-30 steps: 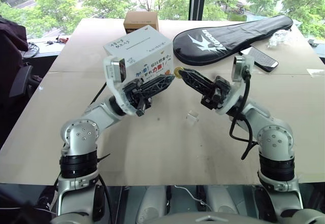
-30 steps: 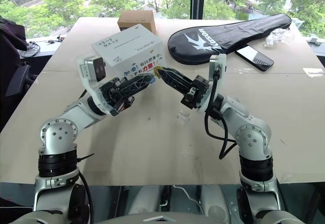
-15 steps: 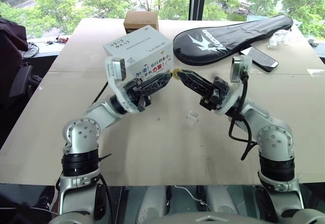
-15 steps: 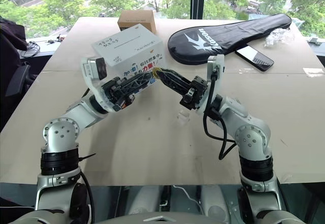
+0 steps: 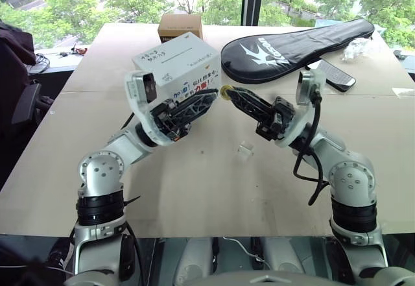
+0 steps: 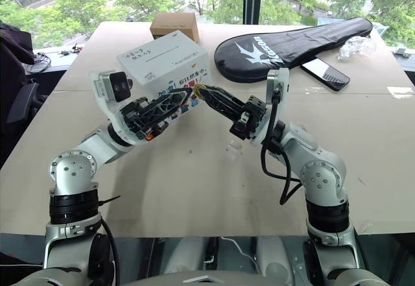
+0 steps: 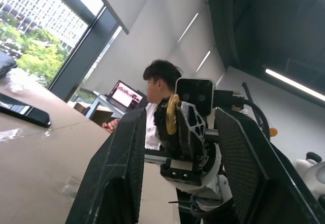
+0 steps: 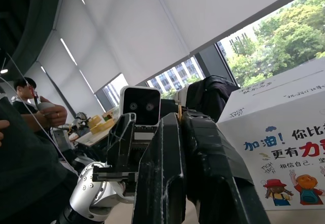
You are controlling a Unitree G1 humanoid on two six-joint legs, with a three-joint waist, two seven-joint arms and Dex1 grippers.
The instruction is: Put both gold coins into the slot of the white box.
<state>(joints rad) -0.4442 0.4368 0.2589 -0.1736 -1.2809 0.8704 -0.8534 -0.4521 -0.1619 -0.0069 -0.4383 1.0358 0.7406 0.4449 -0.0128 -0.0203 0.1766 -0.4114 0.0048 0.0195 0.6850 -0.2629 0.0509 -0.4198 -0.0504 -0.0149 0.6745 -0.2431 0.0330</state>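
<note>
Right tool pinches a gold coin at its tip, presenting it just off the released left tool's fingertips, beside the white box — looks like a handover.

I see a pale brown counter with the white box standing toward its far edge, left of the middle. A smaller brown box sits just behind it. A black racket case lies toward the far right corner, a dark phone beside its near side. A small clear plastic bit rests mid-counter.
</note>
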